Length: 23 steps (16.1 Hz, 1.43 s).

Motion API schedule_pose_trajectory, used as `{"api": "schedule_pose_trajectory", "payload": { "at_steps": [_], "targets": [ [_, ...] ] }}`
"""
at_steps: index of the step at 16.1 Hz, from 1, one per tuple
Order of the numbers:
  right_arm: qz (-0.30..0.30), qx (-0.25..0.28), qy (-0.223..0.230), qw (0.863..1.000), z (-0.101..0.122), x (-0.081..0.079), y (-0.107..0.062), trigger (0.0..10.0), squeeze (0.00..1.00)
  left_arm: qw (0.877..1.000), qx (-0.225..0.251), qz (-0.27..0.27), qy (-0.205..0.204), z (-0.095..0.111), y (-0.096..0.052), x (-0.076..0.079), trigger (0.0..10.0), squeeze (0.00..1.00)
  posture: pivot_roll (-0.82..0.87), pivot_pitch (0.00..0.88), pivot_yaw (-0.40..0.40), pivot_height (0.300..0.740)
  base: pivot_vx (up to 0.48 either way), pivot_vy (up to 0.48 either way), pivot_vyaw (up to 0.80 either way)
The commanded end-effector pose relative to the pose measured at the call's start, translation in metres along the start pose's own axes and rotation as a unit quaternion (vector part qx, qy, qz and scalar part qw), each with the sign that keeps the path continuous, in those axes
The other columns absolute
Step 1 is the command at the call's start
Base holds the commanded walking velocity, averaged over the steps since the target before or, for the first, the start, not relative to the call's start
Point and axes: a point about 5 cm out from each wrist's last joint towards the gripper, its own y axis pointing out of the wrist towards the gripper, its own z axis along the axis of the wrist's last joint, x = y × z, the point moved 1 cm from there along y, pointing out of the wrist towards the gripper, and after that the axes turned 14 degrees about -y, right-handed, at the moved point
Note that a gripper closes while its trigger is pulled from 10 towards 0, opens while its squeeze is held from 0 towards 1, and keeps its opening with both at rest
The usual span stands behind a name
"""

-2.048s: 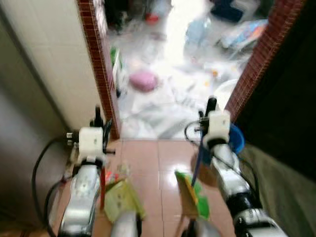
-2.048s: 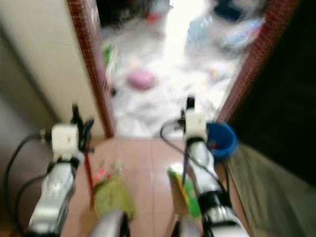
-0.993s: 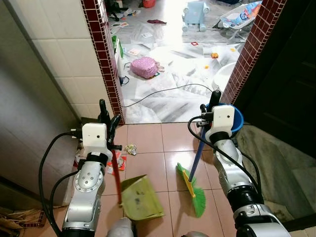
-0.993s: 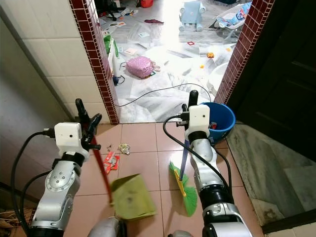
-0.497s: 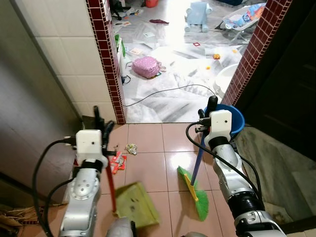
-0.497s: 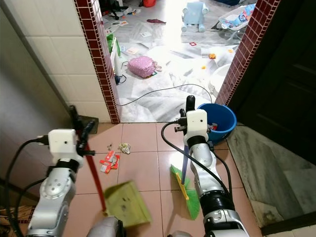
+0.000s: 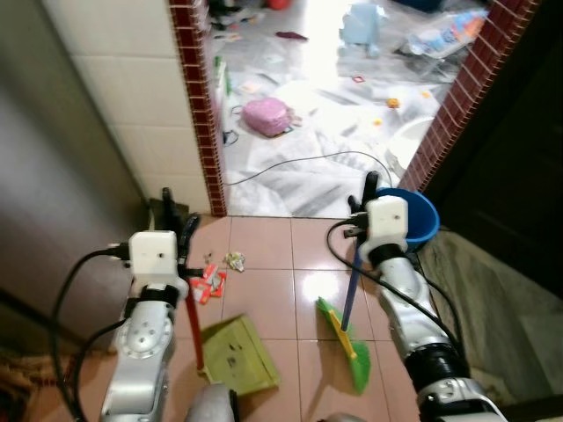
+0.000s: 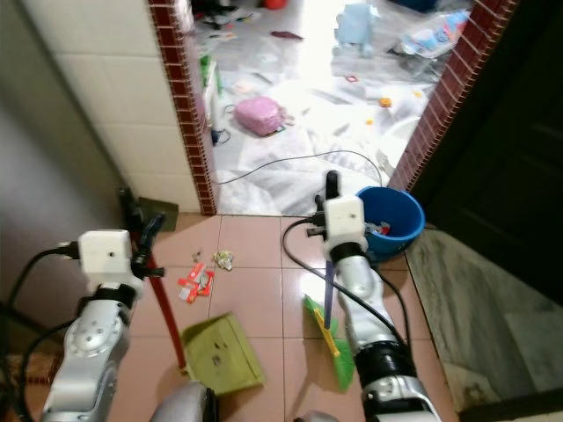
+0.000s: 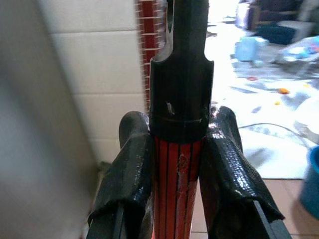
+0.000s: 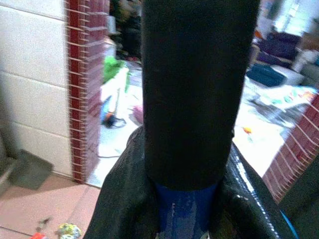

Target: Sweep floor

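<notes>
Broom point(image 7: 347, 321), blue-handled with a green head, stands on the pink tiled floor point(image 7: 264, 299) in the left eye view, its head resting just right of the green dustpan point(image 7: 236, 354); the right pincer point(image 7: 368, 195) grips the handle top and the left pincer point(image 7: 173, 221) holds the dustpan's red handle point(image 7: 193, 325). Red wrappers point(image 7: 208, 281) and a crumpled scrap point(image 7: 234, 260) lie ahead of the dustpan, near the brick doorpost point(image 7: 204, 132), and a blue bucket point(image 7: 422, 220) sits just behind the right arm. In the right eye view the litter point(image 8: 195, 283) sits well apart from the broom head point(image 8: 327, 341), so a stroke could miss it or push it past the pan's lip; swinging the handle back could knock the bucket. In the left wrist view both fingers point(image 9: 130, 174) press against the red handle, pinching it. In the right wrist view the fingers point(image 10: 124, 199) close on the blue handle point(image 10: 184, 209). Against half a second ago, the camera has shifted a little, and the dustpan lies much as before.
</notes>
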Motion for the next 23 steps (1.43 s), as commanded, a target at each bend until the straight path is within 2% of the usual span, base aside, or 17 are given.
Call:
{"api": "schedule_pose_trajectory", "payload": {
  "at_steps": [1, 8, 19, 23],
  "targets": [
    [-0.010, 0.025, -0.006, 1.000, 0.011, 0.007, 0.004, 10.0, 0.00, 1.000, 0.028, 0.003, 0.012, 0.013, 0.001, 0.002, 10.0, 0.00, 0.03, 0.000, -0.008, 0.740, 0.000, 0.000, 0.58],
    [-0.008, 0.039, -0.013, 0.999, 0.017, 0.011, 0.007, 10.0, 0.00, 0.999, 0.031, 0.006, 0.004, 0.016, 0.001, -0.001, 10.0, 0.00, 0.03, 0.000, -0.009, 0.740, 0.000, 0.000, 0.58],
    [-0.005, 0.056, -0.027, 0.998, 0.023, 0.013, 0.009, 10.0, 0.00, 0.999, 0.035, 0.003, -0.004, 0.017, 0.001, 0.003, 10.0, 0.00, 0.02, 0.000, -0.019, 0.740, 0.274, 0.000, 0.55],
    [-0.006, 0.061, -0.030, 0.998, 0.025, 0.014, 0.010, 10.0, 0.00, 0.999, 0.039, 0.008, -0.002, 0.018, 0.000, 0.002, 10.0, 0.00, 0.02, 0.000, -0.023, 0.740, 0.364, 0.000, 0.00]
  ]
}}
